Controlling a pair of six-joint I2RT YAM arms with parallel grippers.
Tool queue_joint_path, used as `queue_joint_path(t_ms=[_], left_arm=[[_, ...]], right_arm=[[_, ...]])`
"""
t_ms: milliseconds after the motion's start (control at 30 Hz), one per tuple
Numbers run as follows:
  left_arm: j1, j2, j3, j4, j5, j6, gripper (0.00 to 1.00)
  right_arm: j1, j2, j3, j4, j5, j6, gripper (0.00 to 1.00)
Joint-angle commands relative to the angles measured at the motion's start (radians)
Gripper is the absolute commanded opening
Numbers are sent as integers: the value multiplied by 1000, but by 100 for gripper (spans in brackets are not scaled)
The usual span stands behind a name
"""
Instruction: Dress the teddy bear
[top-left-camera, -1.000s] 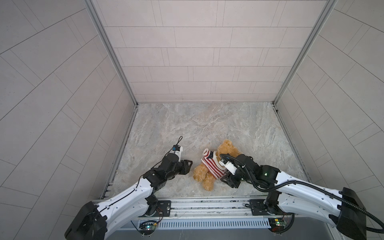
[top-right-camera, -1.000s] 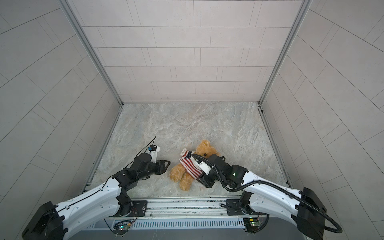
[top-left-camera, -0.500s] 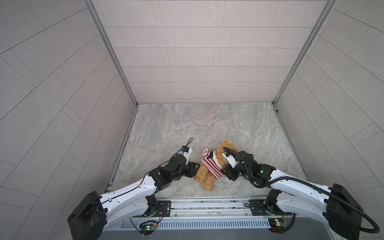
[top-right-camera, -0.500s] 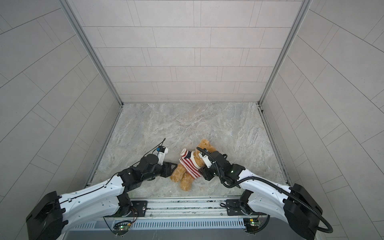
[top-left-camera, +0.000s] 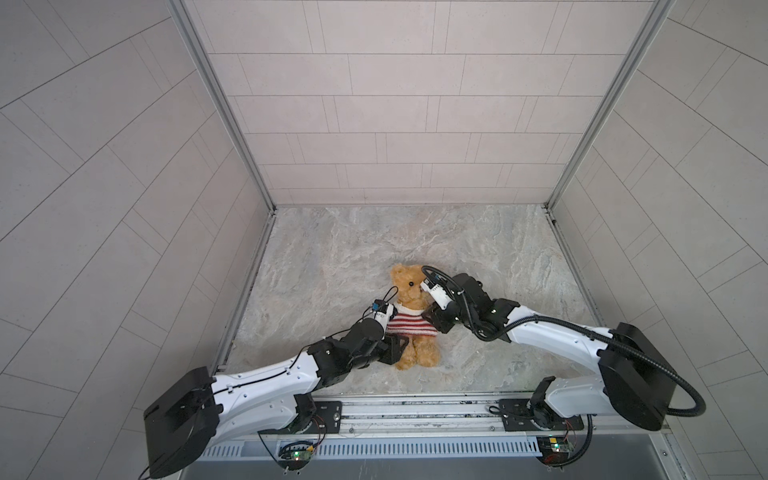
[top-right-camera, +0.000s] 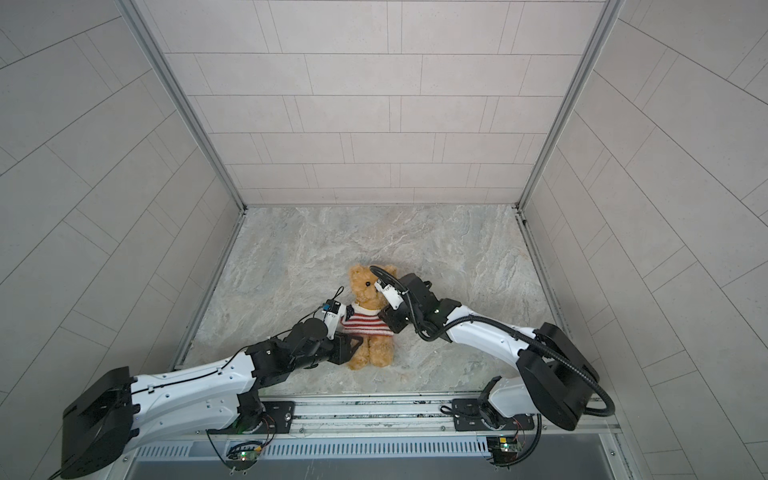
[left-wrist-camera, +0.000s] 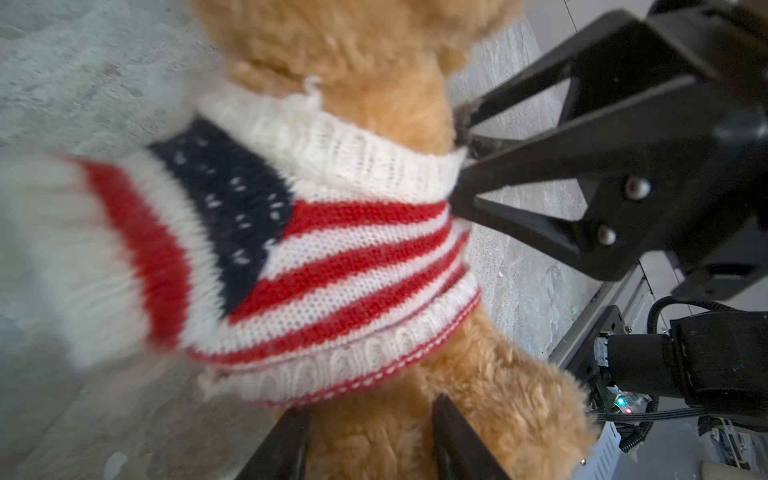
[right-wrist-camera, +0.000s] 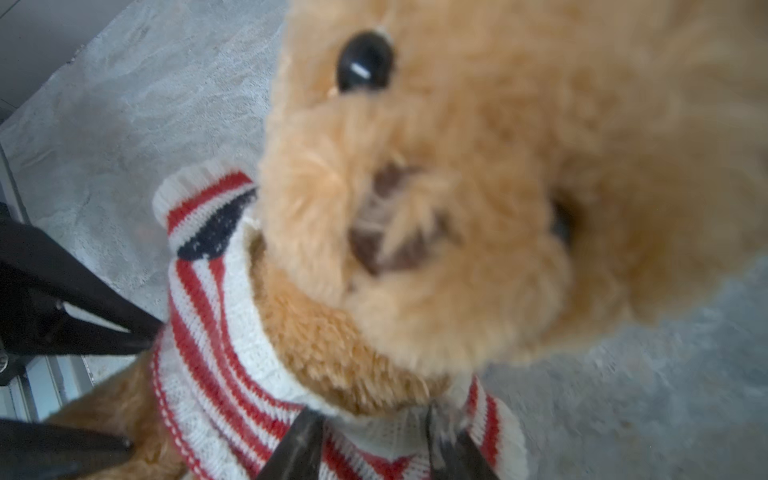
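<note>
One marbled table (top-left-camera: 353, 249) carries the teddy bear (top-left-camera: 409, 286) upright near its front middle, dressed in a striped sweater (top-left-camera: 409, 326), with a gripper pressed to either side of it. The left gripper (left-wrist-camera: 370, 436) sits at the bear's lower body just under the sweater's hem, its jaws about half apart and clamped on the fur of a leg. The right gripper (right-wrist-camera: 374, 440) is at the opposite shoulder, beside the head, jaws narrowed and pinching the knit near the collar.
</note>
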Motion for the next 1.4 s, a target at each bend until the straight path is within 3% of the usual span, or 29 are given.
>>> queue_joint_path(t_ms=[0, 233, 367, 633, 800, 967, 1100, 1367], left_arm=[[-20, 9, -42, 73, -22, -47, 51], [-34, -68, -105, 105, -34, -92, 53], [-26, -161, -117, 14, -49, -56, 55], [107, -340, -112, -107, 43, -2, 57], [188, -391, -54, -210, 63, 56, 58], [262, -330, 4, -211, 92, 87, 57], [295, -238, 54, -168, 109, 109, 57], [330, -46, 198, -180, 90, 199, 56]], right_arm=[[2, 73, 83, 38, -77, -17, 47], [4, 101, 152, 25, -99, 9, 53], [47, 12, 152, -73, 21, -45, 58], [197, -156, 111, -195, 193, -18, 58], [294, -272, 56, -237, 271, 33, 68], [364, -316, -1, -205, 298, 80, 80], [367, -274, -10, -165, 332, 84, 81], [326, -201, 6, -89, 384, 70, 59]])
